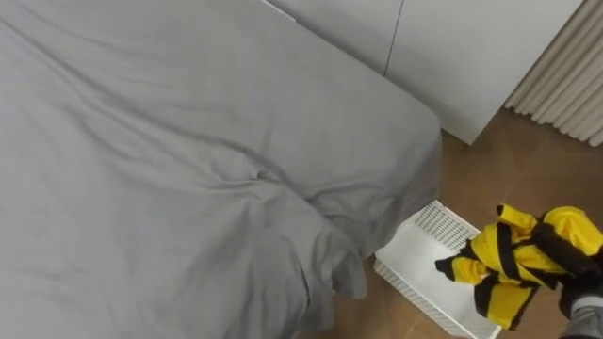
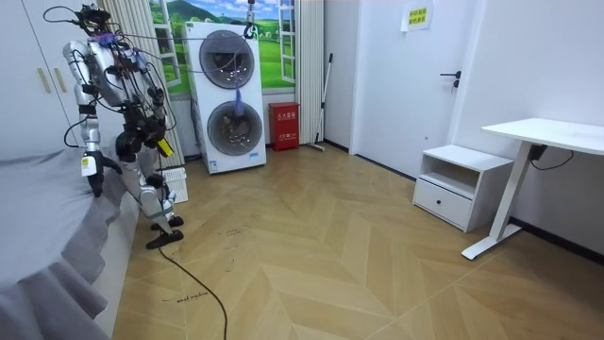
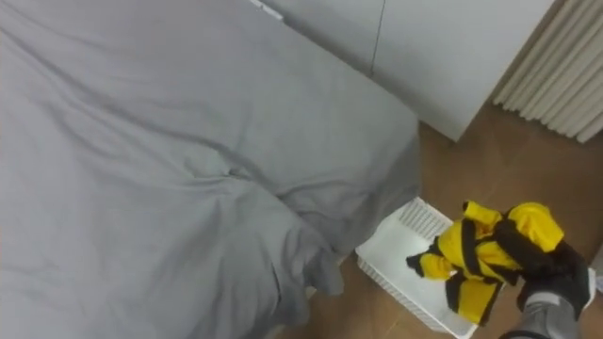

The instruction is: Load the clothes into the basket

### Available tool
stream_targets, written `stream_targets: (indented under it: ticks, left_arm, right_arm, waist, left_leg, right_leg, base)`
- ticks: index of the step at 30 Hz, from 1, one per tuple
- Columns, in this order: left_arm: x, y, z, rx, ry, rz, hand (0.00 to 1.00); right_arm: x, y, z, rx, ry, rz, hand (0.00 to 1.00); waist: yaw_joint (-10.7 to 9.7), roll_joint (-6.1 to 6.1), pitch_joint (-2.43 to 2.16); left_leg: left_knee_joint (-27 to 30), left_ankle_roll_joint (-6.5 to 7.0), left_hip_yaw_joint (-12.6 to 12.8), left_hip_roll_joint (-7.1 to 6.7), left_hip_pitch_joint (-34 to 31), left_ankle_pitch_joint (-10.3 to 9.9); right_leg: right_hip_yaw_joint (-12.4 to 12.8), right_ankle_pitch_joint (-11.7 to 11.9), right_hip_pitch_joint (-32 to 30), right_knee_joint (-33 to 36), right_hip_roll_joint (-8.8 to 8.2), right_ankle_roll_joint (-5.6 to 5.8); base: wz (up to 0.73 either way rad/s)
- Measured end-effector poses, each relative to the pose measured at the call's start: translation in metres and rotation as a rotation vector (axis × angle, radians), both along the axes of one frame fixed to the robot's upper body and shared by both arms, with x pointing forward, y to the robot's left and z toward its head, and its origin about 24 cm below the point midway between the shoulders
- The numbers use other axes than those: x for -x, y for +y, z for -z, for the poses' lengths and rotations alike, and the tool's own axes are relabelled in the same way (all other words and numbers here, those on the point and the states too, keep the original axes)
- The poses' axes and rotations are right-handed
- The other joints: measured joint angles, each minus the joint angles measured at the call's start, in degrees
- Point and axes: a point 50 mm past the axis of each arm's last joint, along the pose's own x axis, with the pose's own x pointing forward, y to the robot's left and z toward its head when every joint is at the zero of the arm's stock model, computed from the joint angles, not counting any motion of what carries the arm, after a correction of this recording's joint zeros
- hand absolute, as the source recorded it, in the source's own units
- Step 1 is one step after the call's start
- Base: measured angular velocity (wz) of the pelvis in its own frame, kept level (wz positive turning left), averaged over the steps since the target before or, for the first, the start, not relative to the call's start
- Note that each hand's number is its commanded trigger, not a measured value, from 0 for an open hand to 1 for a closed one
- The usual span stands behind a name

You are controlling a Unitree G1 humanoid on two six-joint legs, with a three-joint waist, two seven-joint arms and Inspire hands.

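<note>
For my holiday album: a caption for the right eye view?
Right hand holds yellow garment over white basket beside grey bed.

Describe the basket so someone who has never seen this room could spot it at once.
Find the big grey bed. On the wood floor at its corner sits the basket, a low white rectangular tray with slatted walls. It is the only small thing on the floor there, and the right hand holds a yellow-and-black garment over it.
</note>
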Motion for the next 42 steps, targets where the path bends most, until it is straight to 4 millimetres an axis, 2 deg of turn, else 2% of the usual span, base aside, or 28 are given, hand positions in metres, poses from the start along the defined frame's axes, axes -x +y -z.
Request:
stream_targets:
  ticks: [3,6,7,9,10,11,12,13,16,20,22,31,42]
  left_arm:
    - [-0.015,-0.001,0.000,0.004,-0.037,0.020,0.00]
    - [-0.028,-0.003,-0.001,0.014,-0.073,0.023,0.00]
    - [-0.032,-0.004,-0.001,0.015,-0.083,0.027,0.00]
    - [-0.038,-0.004,-0.002,0.013,-0.098,0.031,0.00]
    - [-0.042,-0.004,-0.003,0.014,-0.107,0.036,0.00]
    - [-0.044,-0.004,-0.003,0.016,-0.113,0.033,0.00]
    - [-0.046,-0.004,-0.003,0.019,-0.127,0.023,0.00]
    - [-0.047,-0.005,-0.003,0.021,-0.135,0.017,0.00]
    - [-0.053,-0.006,-0.004,0.023,-0.168,-0.003,0.00]
    - [-0.052,-0.007,-0.004,0.025,-0.187,-0.004,0.00]
    - [-0.053,-0.008,-0.004,0.030,-0.198,-0.005,0.00]
    - [-0.054,-0.009,-0.005,0.032,-0.224,0.012,0.00]
    - [-0.056,-0.006,-0.006,0.026,-0.250,0.018,0.00]
  right_arm:
    - [-0.012,0.001,-0.007,0.026,-0.010,-0.005,1.00]
    - [-0.016,0.002,-0.005,0.029,0.015,0.011,1.00]
    - [-0.016,0.002,-0.004,0.026,0.023,0.021,0.90]
    - [-0.017,0.002,-0.002,0.016,0.036,0.042,0.80]
    - [-0.017,0.001,-0.003,0.016,0.038,0.052,0.54]
    - [-0.017,0.000,-0.003,0.017,0.039,0.053,0.40]
    - [-0.018,0.000,-0.003,0.015,0.038,0.056,0.12]
    - [-0.018,0.000,-0.003,0.010,0.037,0.058,0.00]
    - [-0.018,-0.002,-0.004,0.012,0.042,0.073,0.00]
    - [-0.021,-0.001,0.000,-0.004,0.063,0.073,0.00]
    - [-0.020,0.000,0.005,-0.017,0.085,0.077,0.00]
    - [-0.016,-0.002,0.008,-0.040,0.078,0.109,0.00]
    - [-0.019,-0.005,0.001,-0.009,0.042,0.113,0.00]
  waist:
    - [1.45,0.59,-0.07]
    - [2.66,1.15,-0.15]
    - [3.07,1.17,-0.15]
    - [3.55,1.16,-0.14]
    - [3.92,1.16,-0.14]
    - [4.19,1.15,-0.14]
    - [4.59,1.11,-0.11]
    - [4.61,1.11,-0.11]
    - [4.71,1.02,-0.05]
    - [5.24,0.79,0.05]
    - [5.37,0.64,0.15]
    - [5.93,0.39,0.32]
    - [5.86,0.14,0.33]
  left_leg:
    - [0.26,0.37,0.64,-0.40,-3.59,0.39]
    - [0.65,0.69,0.48,-0.87,-6.39,0.99]
    - [0.51,0.76,0.44,-0.96,-6.96,1.21]
    - [0.21,0.86,0.08,-0.98,-7.75,1.63]
    - [-0.05,0.94,-0.26,-1.10,-8.13,1.92]
    - [-0.05,0.95,-0.41,-1.13,-8.35,1.98]
    - [-0.10,0.96,-0.77,-1.18,-8.64,2.10]
    - [-0.12,0.98,-1.17,-1.30,-8.87,2.19]
    - [-0.15,1.11,-2.93,-1.98,-9.91,2.40]
    - [-0.11,1.12,-3.40,-2.01,-10.85,2.40]
    - [0.00,1.13,-3.89,-2.23,-11.03,2.39]
    - [0.66,1.13,-4.40,-2.36,-11.56,2.40]
    - [0.94,1.13,-5.45,-2.36,-11.68,2.40]
  right_leg:
    - [0.38,-0.21,-4.53,1.92,-0.09,0.22]
    - [0.22,0.00,-7.37,2.55,-0.45,0.31]
    - [0.02,-0.06,-8.18,3.13,-0.60,0.27]
    - [-0.65,-0.10,-8.96,3.20,-0.94,0.22]
    - [-0.95,-0.14,-9.35,3.27,-1.12,0.20]
    - [-1.09,-0.15,-9.50,3.26,-1.18,0.20]
    - [-1.37,-0.22,-9.67,3.24,-1.30,0.19]
    - [-2.05,-0.45,-9.78,3.28,-1.60,0.09]
    - [-2.94,-1.29,-10.68,4.15,-2.09,0.20]
    - [-3.70,-1.64,-11.54,4.37,-2.52,0.10]
    - [-4.02,-2.55,-11.92,5.37,-2.96,0.09]
    - [-5.92,-3.57,-12.08,6.04,-3.89,-0.23]
    - [-6.66,-3.80,-11.85,6.07,-4.15,-0.24]
  base:
    - [-0.04]
    - [0.07]
    - [0.11]
    - [0.17]
    - [0.17]
    - [0.19]
    - [0.19]
    - [0.20]
    - [0.27]
    - [0.11]
    - [0.16]
    - [0.10]
    - [0.04]
